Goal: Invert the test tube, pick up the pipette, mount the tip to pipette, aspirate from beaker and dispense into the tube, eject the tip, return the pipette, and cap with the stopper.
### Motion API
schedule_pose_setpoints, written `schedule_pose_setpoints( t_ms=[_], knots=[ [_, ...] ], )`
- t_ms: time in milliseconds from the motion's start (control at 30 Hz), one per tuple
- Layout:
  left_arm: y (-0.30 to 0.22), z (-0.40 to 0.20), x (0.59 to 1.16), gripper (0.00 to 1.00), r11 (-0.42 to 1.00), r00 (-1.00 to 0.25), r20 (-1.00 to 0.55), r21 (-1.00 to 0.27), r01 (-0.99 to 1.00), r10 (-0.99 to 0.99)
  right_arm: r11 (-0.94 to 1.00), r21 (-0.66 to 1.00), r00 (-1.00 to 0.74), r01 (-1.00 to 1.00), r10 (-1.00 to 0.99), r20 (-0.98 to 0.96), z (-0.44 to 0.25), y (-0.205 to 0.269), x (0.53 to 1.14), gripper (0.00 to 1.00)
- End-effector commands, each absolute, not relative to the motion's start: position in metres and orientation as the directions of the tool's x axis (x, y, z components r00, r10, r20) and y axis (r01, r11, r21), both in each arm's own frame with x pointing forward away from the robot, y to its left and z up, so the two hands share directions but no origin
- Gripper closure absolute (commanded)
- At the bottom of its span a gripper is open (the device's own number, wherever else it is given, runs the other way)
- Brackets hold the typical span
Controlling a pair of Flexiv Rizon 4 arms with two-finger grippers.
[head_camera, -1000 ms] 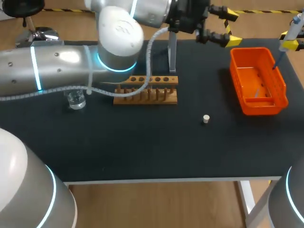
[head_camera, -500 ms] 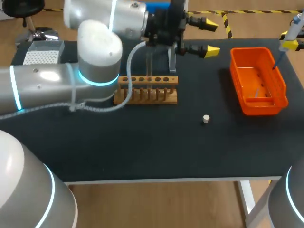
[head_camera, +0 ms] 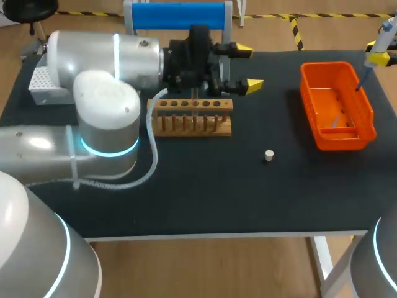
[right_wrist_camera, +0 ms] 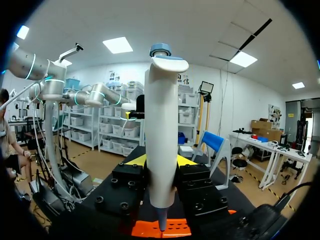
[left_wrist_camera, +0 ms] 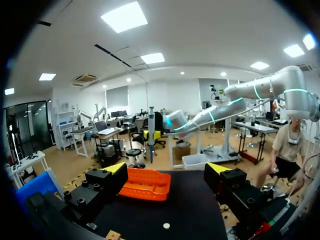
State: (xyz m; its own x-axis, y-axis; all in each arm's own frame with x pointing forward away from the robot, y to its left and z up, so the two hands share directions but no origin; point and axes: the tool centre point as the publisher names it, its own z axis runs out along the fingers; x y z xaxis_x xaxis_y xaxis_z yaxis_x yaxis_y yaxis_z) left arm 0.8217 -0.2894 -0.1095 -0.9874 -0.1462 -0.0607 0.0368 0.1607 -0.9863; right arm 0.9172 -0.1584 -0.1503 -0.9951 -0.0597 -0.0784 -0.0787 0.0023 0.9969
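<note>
Pipette (right_wrist_camera: 161,140) gripped between right jaws, stopper (head_camera: 269,155) on table (head_camera: 186,192)

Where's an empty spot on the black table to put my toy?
Biggest bare patch: the front strip, between the stopper and the table edge nearest you. Also between the wooden rack and orange bin. Crowded at the rack, by the left gripper.

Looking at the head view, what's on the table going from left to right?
White perforated box → wooden test tube rack → small white stopper → orange basket → pipette.
</note>
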Motion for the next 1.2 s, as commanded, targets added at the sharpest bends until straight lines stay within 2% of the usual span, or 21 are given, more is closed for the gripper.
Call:
schedule_pose_setpoints(
  t_ms=[33,633,1200],
  knots=[
    [-0.268,-0.118,0.816,0.0,0.091,-0.981,-0.062,-0.995,0.046,-0.183,0.005,0.997,-0.995,-0.078,-0.063,-0.078,-0.149,-0.16,0.918,1.0],
    [-0.239,-0.134,0.828,0.0,0.057,-0.968,-0.035,-0.998,0.022,-0.247,0.005,0.997,-0.995,-0.078,-0.063,-0.078,-0.149,-0.16,0.918,1.0],
    [-0.24,-0.129,0.83,0.0,0.089,-0.969,-0.04,-0.996,0.018,-0.242,0.005,0.997,-0.995,-0.078,-0.063,-0.078,-0.149,-0.16,0.918,1.0]
  ],
)
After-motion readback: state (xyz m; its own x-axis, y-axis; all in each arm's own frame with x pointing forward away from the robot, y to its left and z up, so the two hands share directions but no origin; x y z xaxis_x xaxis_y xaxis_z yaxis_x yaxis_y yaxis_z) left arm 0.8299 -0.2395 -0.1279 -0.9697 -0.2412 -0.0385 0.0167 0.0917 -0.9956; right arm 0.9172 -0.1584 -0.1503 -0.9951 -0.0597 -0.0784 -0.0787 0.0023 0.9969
